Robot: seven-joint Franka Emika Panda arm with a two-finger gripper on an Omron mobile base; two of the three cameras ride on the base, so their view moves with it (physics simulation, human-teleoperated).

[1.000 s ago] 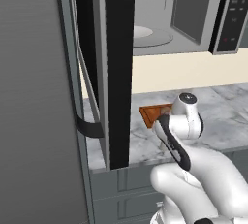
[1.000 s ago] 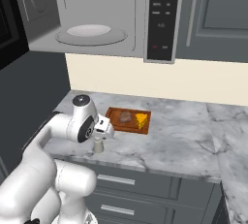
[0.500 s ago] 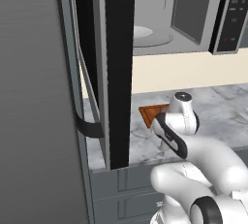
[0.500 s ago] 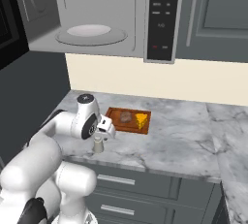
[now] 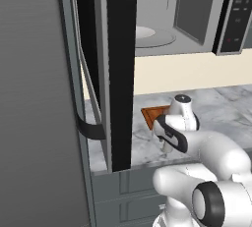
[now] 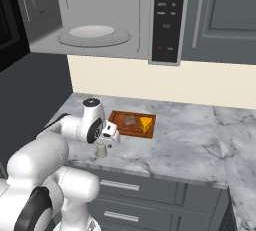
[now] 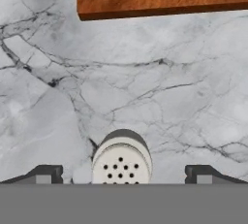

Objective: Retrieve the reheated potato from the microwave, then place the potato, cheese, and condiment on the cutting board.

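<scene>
- On the marble counter [image 6: 185, 140], near its front edge: the condiment [image 7: 121, 165] is standing upright, an off-white shaker with a perforated cap (holes facing up at the hand camera); from the right base camera it [image 6: 101, 150] is showing just below the robot's hand.
- Directly above the shaker: the gripper [image 7: 121, 174] is hanging with its jaws spread wide, one dark fingertip [image 7: 46, 173] sitting to each side of the bottle with clear gaps between; nothing is being held.
- Just beyond the shaker, apart from it: the cutting board [image 6: 120, 126] is lying flat on the counter, reddish-brown with a grooved rim; its near edge [image 7: 160, 2] is running across the top of the hand view, and one corner [image 5: 152, 115] is peeking out past the arm in the left base view.
- On the board: the potato [image 6: 130, 120] is resting as a tan-brown lump, with the cheese [image 6: 146, 124], a yellow wedge, just beside it on the right.
- Above the counter: the microwave [image 6: 125, 40] is standing open, its grey turntable holding a white plate and its dark button panel [image 6: 167, 15] facing forward.
- At the left of the left base view: the microwave door [image 5: 115, 69] is swung outward (edge-on to the camera), black with a grey frame.
- Below the counter: grey drawers [image 6: 150, 195] are lining the cabinet front.
</scene>
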